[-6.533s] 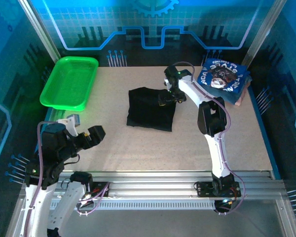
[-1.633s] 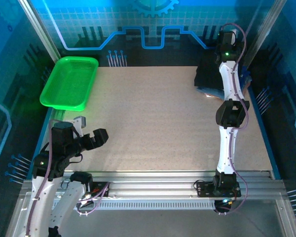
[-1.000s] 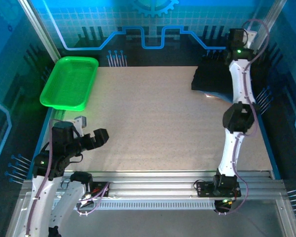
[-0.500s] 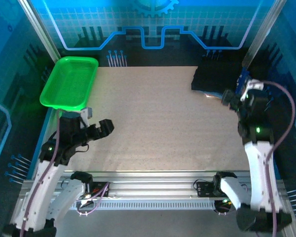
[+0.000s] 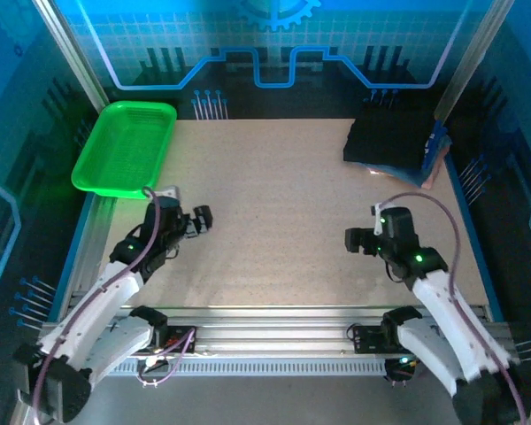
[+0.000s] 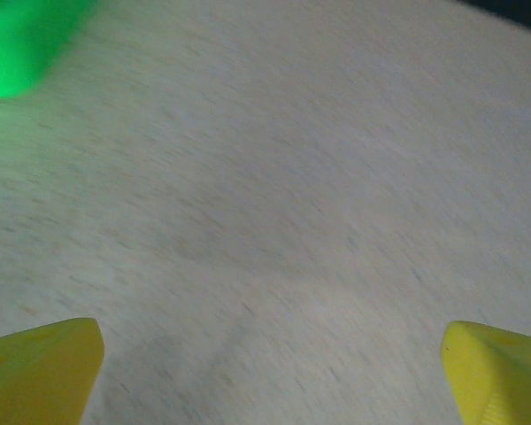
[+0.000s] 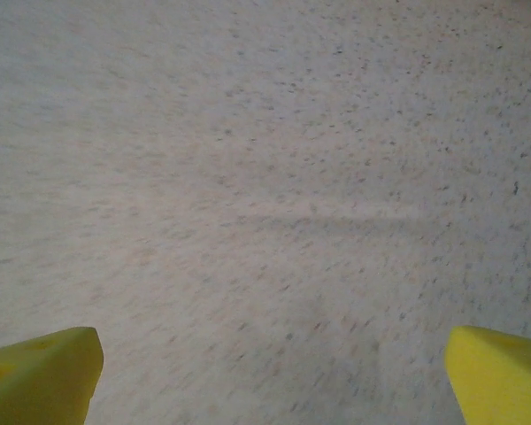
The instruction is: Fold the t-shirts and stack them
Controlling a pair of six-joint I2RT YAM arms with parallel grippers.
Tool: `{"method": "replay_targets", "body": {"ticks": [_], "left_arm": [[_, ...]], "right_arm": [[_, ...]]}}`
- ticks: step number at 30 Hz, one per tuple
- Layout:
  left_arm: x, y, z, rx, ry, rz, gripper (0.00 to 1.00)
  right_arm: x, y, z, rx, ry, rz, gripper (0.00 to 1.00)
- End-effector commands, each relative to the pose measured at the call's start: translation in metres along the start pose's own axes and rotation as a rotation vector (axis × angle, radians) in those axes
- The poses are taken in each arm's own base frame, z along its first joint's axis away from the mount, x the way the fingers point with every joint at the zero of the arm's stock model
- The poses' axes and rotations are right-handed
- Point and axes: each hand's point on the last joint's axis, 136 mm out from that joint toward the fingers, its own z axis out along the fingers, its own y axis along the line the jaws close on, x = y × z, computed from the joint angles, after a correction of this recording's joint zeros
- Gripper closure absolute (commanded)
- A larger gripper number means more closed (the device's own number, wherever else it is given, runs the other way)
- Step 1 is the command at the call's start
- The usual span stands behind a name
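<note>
While both arms crouch low toward the near edge of the bench (image 5: 283,204), left gripper (image 5: 200,219) and right gripper (image 5: 352,240) hang over bare surface, jaws spread wide, empty. Folded black t-shirt (image 5: 385,142) lies atop the blue t-shirts (image 5: 436,152), far right corner. Green basket (image 5: 124,146) at the far left corner.

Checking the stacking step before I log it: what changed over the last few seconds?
The black t-shirt went from mid-table to the far right corner, onto the blue t-shirts. The right gripper let it go and pulled back to the near side, fingers open. The left gripper moved forward, empty. The green basket stayed put.
</note>
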Motion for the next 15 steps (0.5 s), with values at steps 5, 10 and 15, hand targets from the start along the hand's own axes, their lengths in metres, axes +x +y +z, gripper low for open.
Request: {"method": "replay_targets", "body": {"ticks": [5, 10, 15], "left_arm": [[-0.055, 0.043, 0.050, -0.117, -0.213, 0.053, 0.01], [-0.057, 0.052, 0.074, -0.069, -0.301, 0.067, 0.01], [-0.040, 0.060, 0.097, -0.037, -0.307, 0.122, 0.01]], "right_arm": [[-0.084, -0.045, 0.045, 0.167, -0.382, 0.061, 0.00], [-0.108, -0.052, 0.057, 0.120, -0.507, 0.024, 0.00], [-0.124, -0.049, 0.059, 0.068, -0.575, 0.003, 0.00]]}}
